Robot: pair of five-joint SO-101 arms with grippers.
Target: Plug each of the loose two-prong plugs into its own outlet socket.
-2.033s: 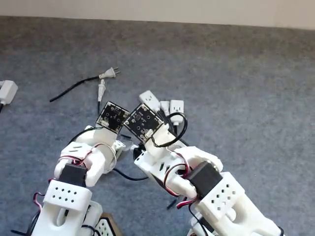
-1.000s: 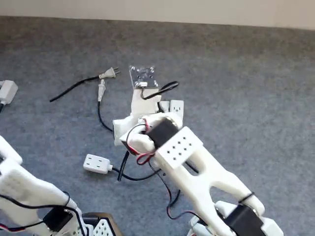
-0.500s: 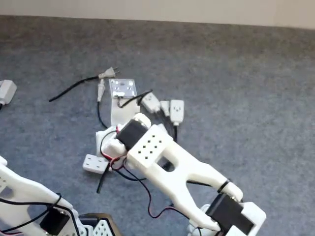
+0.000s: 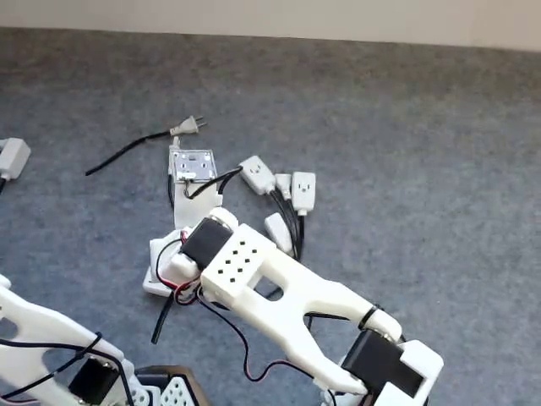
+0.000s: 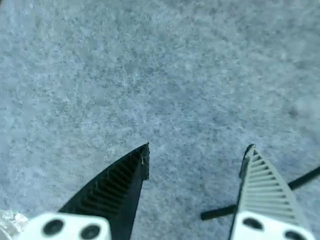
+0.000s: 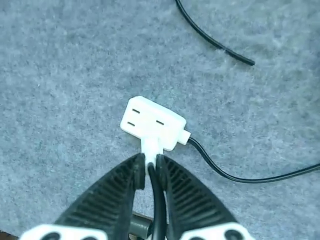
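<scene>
High view, far left edge: a white socket block [image 4: 12, 157] lay on the grey carpet [image 4: 423, 127].
Lower left: left arm [image 4: 42, 338]. Its wrist view had the left gripper [image 5: 197, 146] spread wide over the carpet, holding nothing, with a black cord [image 5: 220, 212] just beside one finger.
Upper left of centre: a two-prong plug [image 4: 188, 127] lay loose, prongs free, its black lead [image 4: 122, 152] trailing left.
Centre: right arm [image 4: 279, 292] reached across from the lower right, folded over an outlet socket [image 4: 152, 283].
Right wrist view: right gripper [image 6: 149, 159] was pinched nearly closed on a white stub, likely a plug [image 6: 150, 146], touching the side of the same socket [image 6: 151, 122]; prongs hidden.
Right of centre: white sockets [image 4: 303, 190] sat clustered, leads bunched.
</scene>
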